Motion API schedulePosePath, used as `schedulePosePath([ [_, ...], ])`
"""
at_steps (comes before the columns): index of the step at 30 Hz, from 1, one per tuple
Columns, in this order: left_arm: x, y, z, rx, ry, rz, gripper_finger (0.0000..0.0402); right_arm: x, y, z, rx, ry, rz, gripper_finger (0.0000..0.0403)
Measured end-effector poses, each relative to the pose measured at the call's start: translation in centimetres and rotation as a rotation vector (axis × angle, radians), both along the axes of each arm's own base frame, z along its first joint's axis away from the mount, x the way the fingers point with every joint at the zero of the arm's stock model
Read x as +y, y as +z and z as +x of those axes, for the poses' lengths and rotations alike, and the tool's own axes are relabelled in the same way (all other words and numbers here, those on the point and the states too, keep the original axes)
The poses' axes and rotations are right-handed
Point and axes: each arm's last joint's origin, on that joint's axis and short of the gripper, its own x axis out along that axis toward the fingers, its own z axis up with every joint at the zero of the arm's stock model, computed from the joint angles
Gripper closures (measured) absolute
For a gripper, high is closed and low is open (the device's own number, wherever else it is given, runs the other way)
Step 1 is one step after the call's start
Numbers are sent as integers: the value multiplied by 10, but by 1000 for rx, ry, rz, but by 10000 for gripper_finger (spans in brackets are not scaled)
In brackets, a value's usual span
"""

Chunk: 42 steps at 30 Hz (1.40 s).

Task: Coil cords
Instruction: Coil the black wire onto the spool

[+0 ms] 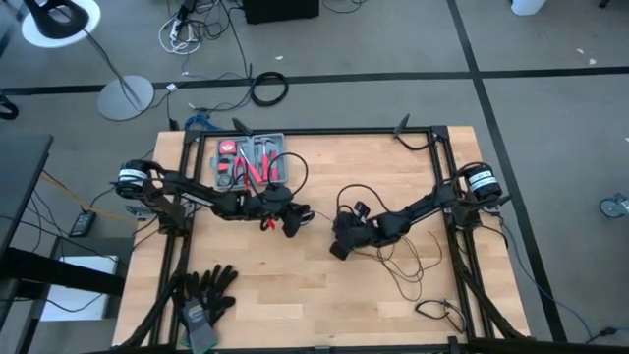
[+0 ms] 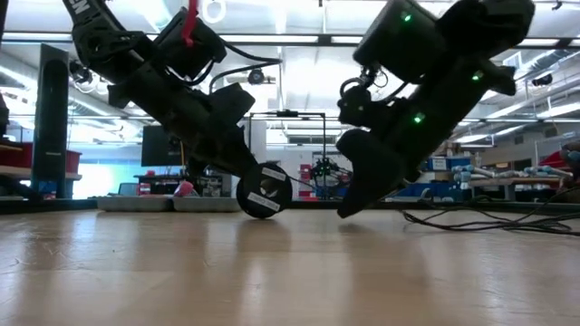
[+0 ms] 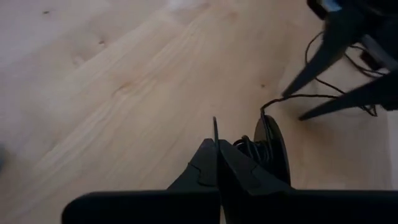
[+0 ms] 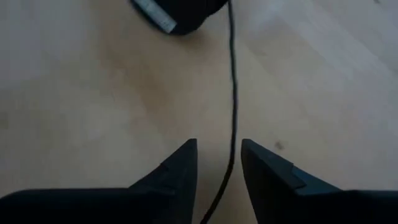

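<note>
The cords' round black puck (image 2: pixel 264 190) stands on its edge at mid-table, with thin wire wound on it (image 3: pixel 252 146). My left gripper (image 3: pixel 217 144) is shut right beside it. From the puck (image 4: pixel 180 12) a thin black cord (image 4: pixel 232 74) runs to my right gripper (image 4: pixel 219 149). That gripper is open and tipped down near the table, one finger on each side of the cord, and I see no touch. Beyond it the cord lies in loose loops (image 1: pixel 413 264) on the table's right half. My left gripper comes slanting down from the table's left and is shut at the puck's side. A thin dark edge (image 3: pixel 214 127) sticks out between its fingertips; whether that is the puck's rim or wire cannot be told. The puck stands upright on its edge at the tabletop.
A tray of red-handled tools (image 1: pixel 251 157) sits at the far left of the table and black gloves (image 1: pixel 204 293) lie at the near left. A small separate cable (image 1: pixel 442 313) lies near the front right corner. Dark frame rails (image 1: pixel 442 167) border the table.
</note>
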Motion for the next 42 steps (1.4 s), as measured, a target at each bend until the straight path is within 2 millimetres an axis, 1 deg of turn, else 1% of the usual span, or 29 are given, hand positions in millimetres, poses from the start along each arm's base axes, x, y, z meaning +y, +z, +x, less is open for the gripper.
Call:
schedulePosePath([
  [3,0,5,-2,-12,-2,13,402,9,-2,-5,-6,3,2,268],
  [6,0,5,-7,-27,-2,14,402,16,-7,-12,-21,-28,-10,262],
  [9,0,-3,-15,-24,4,3,402,22,-11,-19,-66,-65,-11,258],
  [13,-1,-11,-25,-90,9,-44,402,31,-10,-21,-140,-63,-22,257],
  [17,-1,-12,-29,-139,14,-60,402,31,-8,-18,-162,-42,-34,264],
  [21,-1,-13,-29,-136,14,-60,402,24,-8,-16,-155,-51,-50,272],
  [28,-1,-13,-30,-131,10,-63,402,14,-7,-14,-166,-107,-106,295],
  [37,-1,-14,-30,-117,9,-66,402,14,-6,-13,-172,-109,-113,332],
  [40,-1,-14,-30,-117,10,-67,402,13,-6,-13,-180,-123,-117,357],
  [42,-2,-14,-30,-120,2,-72,402,12,-6,-13,-188,-139,-105,386],
])
